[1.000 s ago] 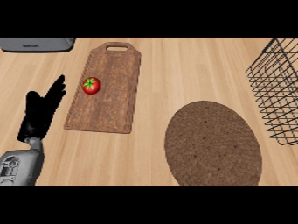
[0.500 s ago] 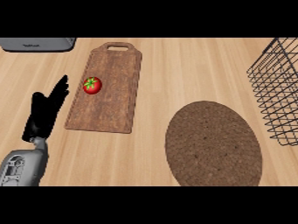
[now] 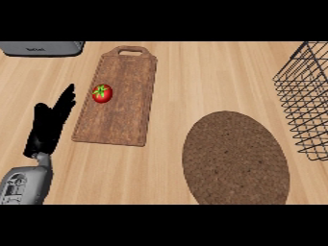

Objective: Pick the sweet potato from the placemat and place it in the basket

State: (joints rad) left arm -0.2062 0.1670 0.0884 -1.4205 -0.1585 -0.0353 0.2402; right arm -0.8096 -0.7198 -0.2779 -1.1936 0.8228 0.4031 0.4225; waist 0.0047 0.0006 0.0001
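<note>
No sweet potato shows anywhere in my view. The placemat [image 3: 235, 157], a dark brown oval with a rough woven look, lies flat on the worktop [image 3: 195, 72] at about 5 o'clock from the middle of the view, its top bare. Its lower end runs out of the view.

The basket [image 3: 315, 103], black wire mesh, stands at 3 o'clock, cut off by the right edge. Its near lower corner sits just beside the placemat's upper right rim; whether they touch, I cannot tell. What is inside it I cannot make out beyond the wires and the wood grain seen through them.

At 10 o'clock lies a wooden cutting board [image 3: 120, 96], long, handle end with its slot pointing to 12 o'clock. A red tomato [image 3: 102, 93] with a green stem rests on the board's left side, near the edge.

My left robot hand [image 3: 49, 127] shows at 8 o'clock, just left of the board, fingers straight and apart, pointing up toward 1 o'clock, gripping nothing. The longest fingertip is near the tomato but clear of it. The grey forearm [image 3: 24, 185] comes in from the lower left.

At 11 o'clock, at the top edge, a grey appliance [image 3: 40, 48] is partly in view.

My right robot hand does not show.
</note>
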